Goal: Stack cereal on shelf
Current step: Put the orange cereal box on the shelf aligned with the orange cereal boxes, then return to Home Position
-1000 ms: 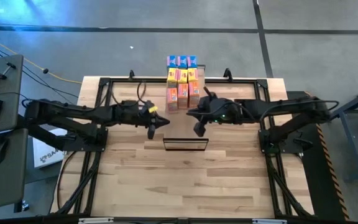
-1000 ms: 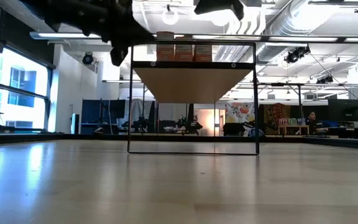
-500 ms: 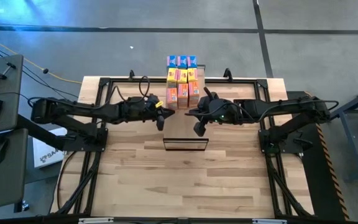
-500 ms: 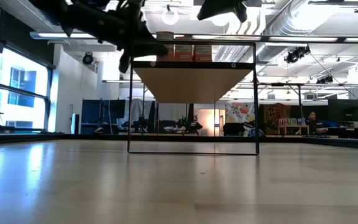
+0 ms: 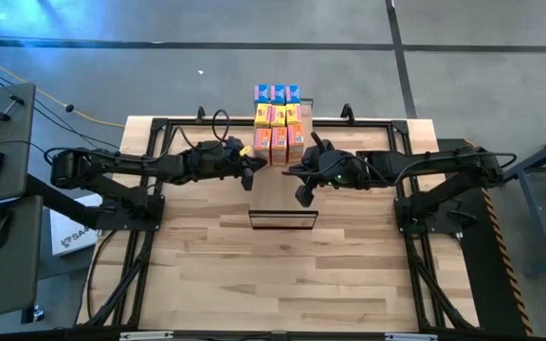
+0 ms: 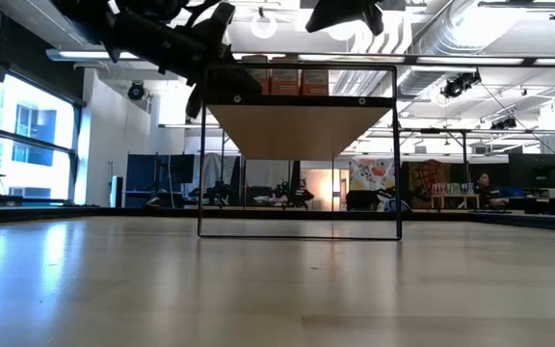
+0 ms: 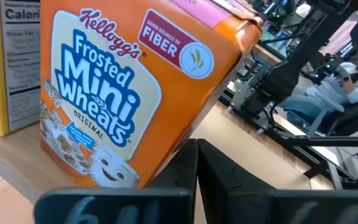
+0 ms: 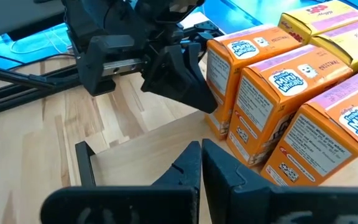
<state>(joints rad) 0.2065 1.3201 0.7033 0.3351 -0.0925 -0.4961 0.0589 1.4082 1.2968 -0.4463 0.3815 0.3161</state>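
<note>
The shelf (image 5: 283, 220) (image 6: 302, 130) stands mid-table with its long side running near to far. Small cereal boxes (image 5: 278, 123) stand upright on its top in rows: blue farthest, then yellow, then three orange (image 8: 278, 106) nearest. My left gripper (image 5: 247, 175) (image 8: 194, 93) is shut and level with the shelf top, at the leftmost orange box (image 7: 117, 93). My right gripper (image 5: 301, 197) (image 8: 201, 155) is shut and hovers over the shelf's bare near part, pointing at the orange row without touching it. My left gripper meets the leftmost orange box with the free ends of its shut fingers (image 8: 202, 99). They are low on the box's left side (image 8: 215, 93), near its front edge (image 7: 173, 158). The fingers come level from the table's left. The box stands upright on the shelf top.
Bare plank (image 8: 148, 149) lies between the orange row and the dark end frame (image 8: 82, 165) at the shelf's near end. The wide wooden tabletop (image 5: 273, 275) stretches toward the near edge. The black arm-mount frame (image 5: 159, 128) runs along the table's edges.
My left gripper has swung toward the far edge and right, from beside the shelf's middle up to the leftmost orange box, and stayed shut. That box now sits slightly farther back, in line with its neighbours.
</note>
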